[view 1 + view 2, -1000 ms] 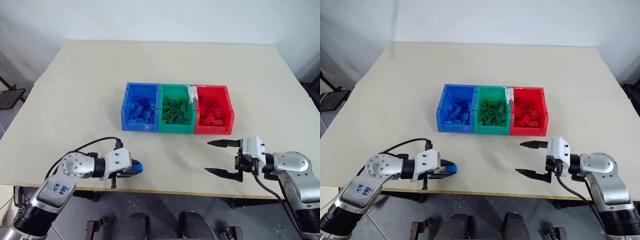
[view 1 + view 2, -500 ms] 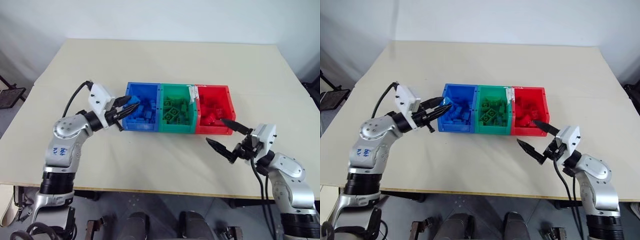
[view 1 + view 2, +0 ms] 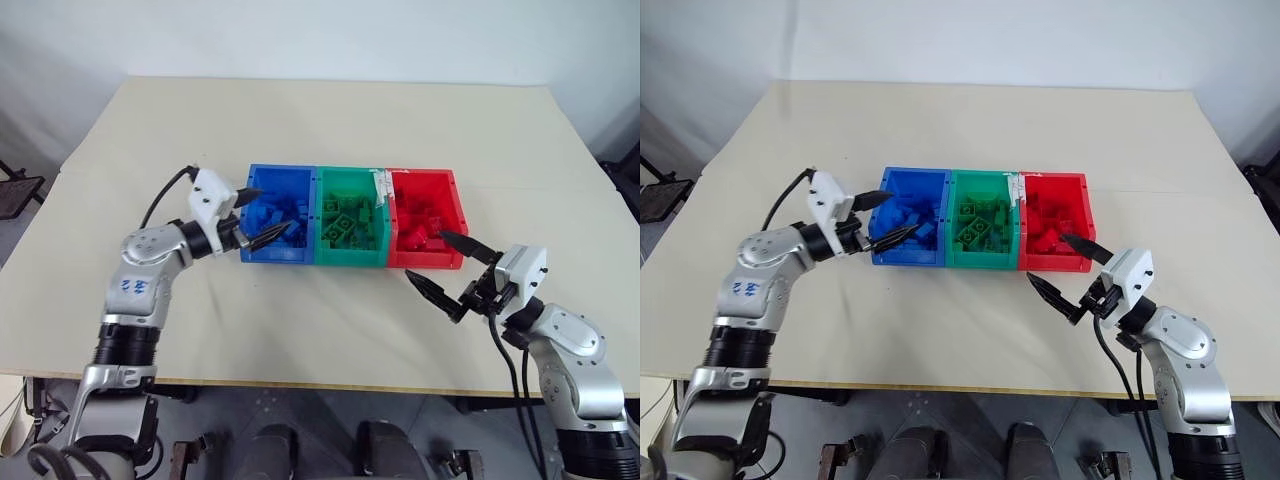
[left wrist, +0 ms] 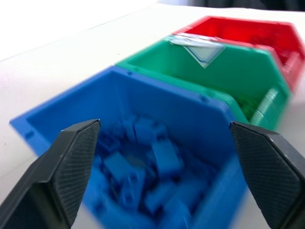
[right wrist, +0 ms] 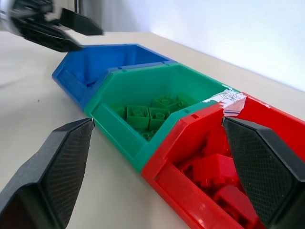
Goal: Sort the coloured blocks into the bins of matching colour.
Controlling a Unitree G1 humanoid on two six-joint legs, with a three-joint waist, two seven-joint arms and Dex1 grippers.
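With both jaw pairs standing apart and empty, the small blue studded plastic bricks (image 4: pixel 157 157) are being viewed just beyond the left gripper (image 3: pixel 262 214) inside the blue rectangular plastic bin (image 3: pixel 254 205), and are judged light, rigid, slippery, best pinched across flat sides, while the right gripper (image 3: pixel 447 270) is being held near the red bin (image 3: pixel 455 215).

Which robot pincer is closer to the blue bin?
Left. The left pincer hangs open at the blue bin's outer end, over its rim. The right pincer is open in front of the red bin, near its front corner.

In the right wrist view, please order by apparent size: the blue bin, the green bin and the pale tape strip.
1. Green bin
2. Blue bin; it lies farther away, so real sizes may match.
3. Pale tape strip
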